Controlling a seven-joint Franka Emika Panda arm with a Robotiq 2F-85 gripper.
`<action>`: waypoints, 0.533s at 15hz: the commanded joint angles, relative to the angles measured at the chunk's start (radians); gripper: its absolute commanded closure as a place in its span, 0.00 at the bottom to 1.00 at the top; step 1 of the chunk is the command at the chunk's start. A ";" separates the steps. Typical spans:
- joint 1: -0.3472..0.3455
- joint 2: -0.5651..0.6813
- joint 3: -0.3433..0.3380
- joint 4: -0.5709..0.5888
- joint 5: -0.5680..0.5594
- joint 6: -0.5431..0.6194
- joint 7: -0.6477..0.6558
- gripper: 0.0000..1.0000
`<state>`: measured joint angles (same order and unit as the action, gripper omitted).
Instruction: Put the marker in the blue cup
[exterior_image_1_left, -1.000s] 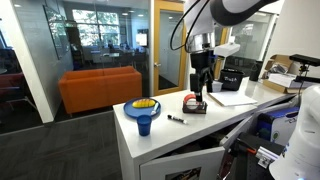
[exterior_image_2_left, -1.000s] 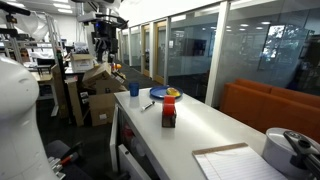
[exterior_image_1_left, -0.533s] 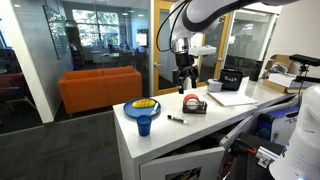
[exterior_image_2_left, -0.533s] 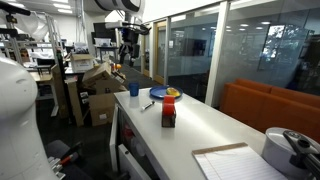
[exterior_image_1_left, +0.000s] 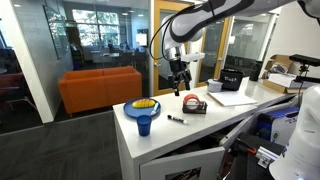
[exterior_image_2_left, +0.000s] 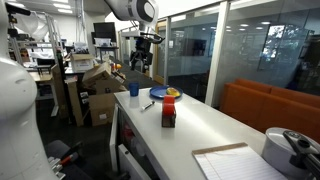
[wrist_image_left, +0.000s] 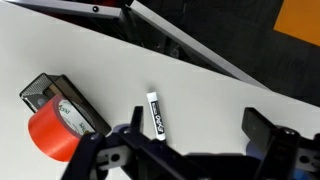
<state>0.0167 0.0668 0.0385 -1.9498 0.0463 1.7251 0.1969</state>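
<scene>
Wrist view: gripper (wrist_image_left: 193, 140) is blurred & cropped by btm edge. In an exterior view, marker (exterior_image_1_left: 176, 119) on desk (exterior_image_1_left: 165, 132) is shown too small for detail.

You see a red tape roll (wrist_image_left: 50, 132) in a black holder (wrist_image_left: 55, 85) on the white table (wrist_image_left: 220, 110). A wide blue plate (exterior_image_1_left: 136, 108) of yellow contents stands nearby.

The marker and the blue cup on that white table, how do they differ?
The marker is a thin stick; the blue cup is wide-rimmed and far bulkier. The marker lies flat; the cup stands upright, mouth up. The marker is white, with a dark label in the wrist view; the cup is plain blue. Both rest on the white table, apart, and the open end effector hangs above, touching neither.
</scene>
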 joint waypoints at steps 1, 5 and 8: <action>0.005 0.038 -0.008 0.036 -0.045 -0.043 -0.054 0.00; 0.006 0.030 -0.008 0.012 -0.036 -0.008 -0.037 0.00; 0.007 0.030 -0.008 0.014 -0.037 -0.011 -0.038 0.00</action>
<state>0.0187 0.0965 0.0364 -1.9370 0.0090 1.7162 0.1598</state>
